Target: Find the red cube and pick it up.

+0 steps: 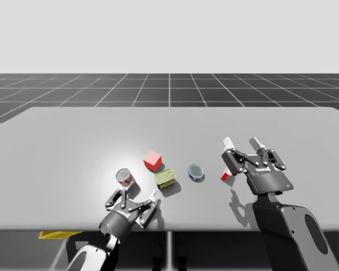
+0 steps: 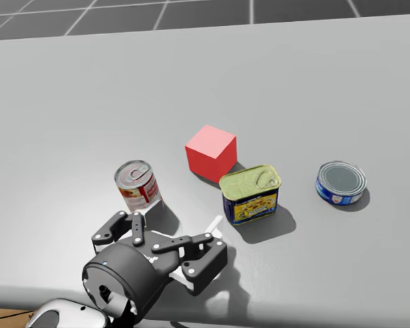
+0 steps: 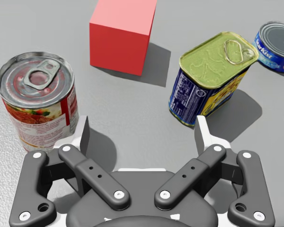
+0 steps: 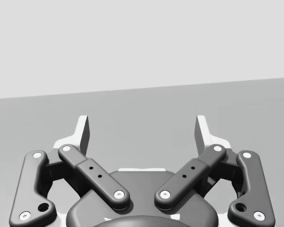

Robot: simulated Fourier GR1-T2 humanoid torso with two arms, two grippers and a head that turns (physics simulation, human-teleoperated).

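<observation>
- On the grey table (image 1: 73,141): red cube (image 1: 152,161) (image 2: 210,152) (image 3: 122,35), flat on one face, touched by nothing.
- Close to the cube's near-right corner, with a narrow gap: rectangular tin (image 1: 165,178) (image 2: 251,193) (image 3: 210,78) with a green pull-tab lid and blue-and-yellow sides, upright.
- Near-left of the cube, a little farther off than the tin: round can (image 1: 124,178) (image 2: 137,184) (image 3: 38,101) with a red-and-white label, upright, pull-tab on top.
- Right of the cube, beyond the tin: low blue round can (image 1: 196,172) (image 2: 340,182) (image 3: 274,45), lid up.
- Nearer than the cube, low over the table edge: left gripper (image 1: 137,196) (image 2: 181,222) (image 3: 142,135), pointed toward the cube. Jaws spread wide, pinching nothing. Cube straight ahead of the gap and apart from it, round can just beside one finger, tin just ahead of the other.
- Well to the right of the cube, past the blue can: right gripper (image 1: 242,144) (image 4: 142,130), raised above the table. Jaws spread, nothing between them, bare table ahead.
- Below the right gripper, on the side facing the cube: small red-and-white item (image 1: 226,176), too hidden to name.
</observation>
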